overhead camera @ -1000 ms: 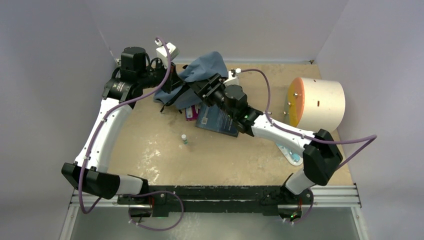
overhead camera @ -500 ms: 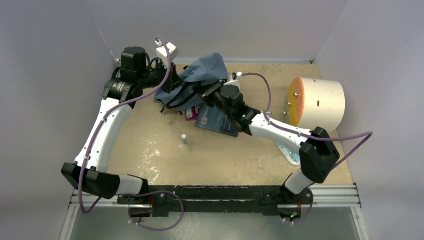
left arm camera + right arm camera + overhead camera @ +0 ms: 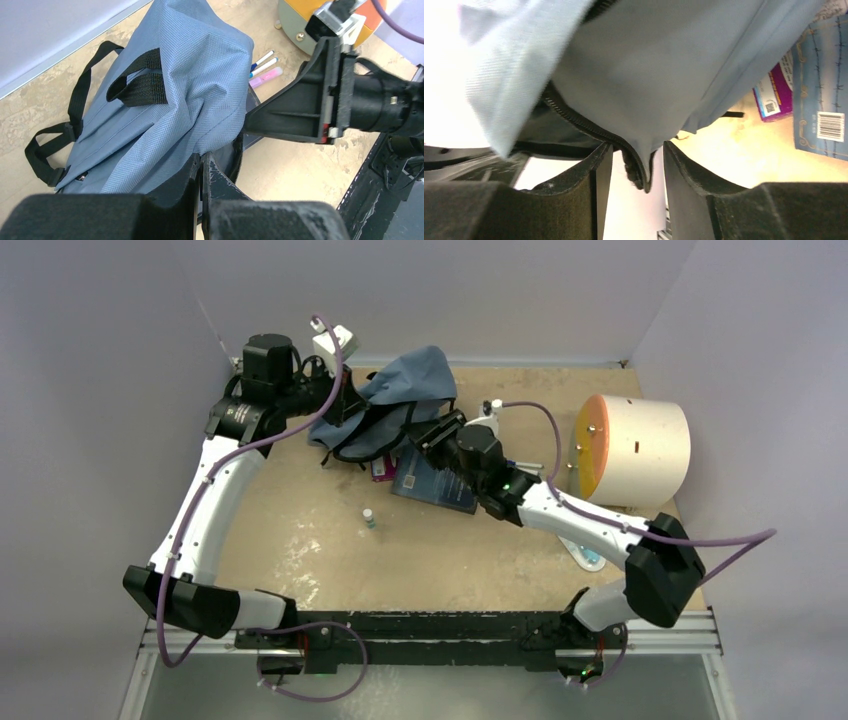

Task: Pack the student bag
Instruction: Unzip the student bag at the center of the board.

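**A:** What has moved?

**B:** The right tool (image 3: 636, 149) has drawn back a little from the bag toward its own side, and its elbow has swung outward. The left tool (image 3: 202, 161) has stayed where it was.

**A:** And the grips?

**B:** The right tool's fingers stand apart. The zipper edge of the student bag (image 3: 190, 85) hangs between them, and I can't see it pinched. The left tool is clenched on the fabric at the bag's mouth and holds it up off the surface (image 3: 300, 540), at the far side.

**A:** Is anything packed?

**B:** Nothing that shows. What I can see of the bag's inside is dark. A blue book (image 3: 432, 485) and a purple box (image 3: 381, 468) lie just under the right tool's wrist. A small bottle (image 3: 369, 518) stands further back toward the bases, and some pens (image 3: 263, 65) lie past the bag from the left tool. A white drum (image 3: 640, 445) sits well off to the right tool's right.

**A:** So it's early?

**B:** I'd say so. The mouth is only being opened, and all the loading is left, then the closing.
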